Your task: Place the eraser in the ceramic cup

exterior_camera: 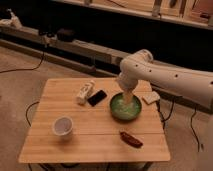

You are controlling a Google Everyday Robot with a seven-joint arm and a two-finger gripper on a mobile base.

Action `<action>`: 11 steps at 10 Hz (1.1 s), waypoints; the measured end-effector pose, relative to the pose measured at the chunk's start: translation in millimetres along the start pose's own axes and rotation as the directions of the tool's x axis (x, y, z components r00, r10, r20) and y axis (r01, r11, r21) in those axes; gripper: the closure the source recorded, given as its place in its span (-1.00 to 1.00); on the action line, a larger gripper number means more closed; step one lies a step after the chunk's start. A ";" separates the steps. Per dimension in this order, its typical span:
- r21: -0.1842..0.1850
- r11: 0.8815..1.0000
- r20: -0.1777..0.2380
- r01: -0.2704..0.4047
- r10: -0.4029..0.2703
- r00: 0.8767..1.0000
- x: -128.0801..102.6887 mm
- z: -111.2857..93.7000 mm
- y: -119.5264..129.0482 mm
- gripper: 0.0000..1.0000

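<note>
The eraser (pixel 97 97), a flat black slab, lies on the wooden table (pixel 95 145) beside a white bottle-like item (pixel 85 92). The ceramic cup (pixel 63 126), small and white, stands upright near the table's front left, with nothing visible in it. My white arm reaches in from the right and bends down over the green bowl (pixel 114 111). My gripper (pixel 127 101) hangs well above the bowl, open, with nothing seen in it. It is to the right of the eraser and far from the cup.
A dark brown oblong piece (pixel 131 139) lies near the table's front right. A small pale item (pixel 150 97) sits at the right edge behind the bowl. Cables run across the floor to the left and right. A long low shelf runs behind the table.
</note>
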 end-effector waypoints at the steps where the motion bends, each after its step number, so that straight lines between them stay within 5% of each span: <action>1: 0.000 1.000 0.000 -0.002 0.002 1.000 0.5 -0.1 0.4 -0.60; 4: 0.005 1.000 0.013 0.005 -0.006 1.000 -2.8 1.0 -3.2 -0.60; 7: 0.035 0.998 0.101 0.056 -0.060 0.993 -29.1 15.0 -29.0 -0.60; 11: 0.066 0.993 0.175 0.102 -0.112 0.978 -31.4 31.2 -53.9 -0.60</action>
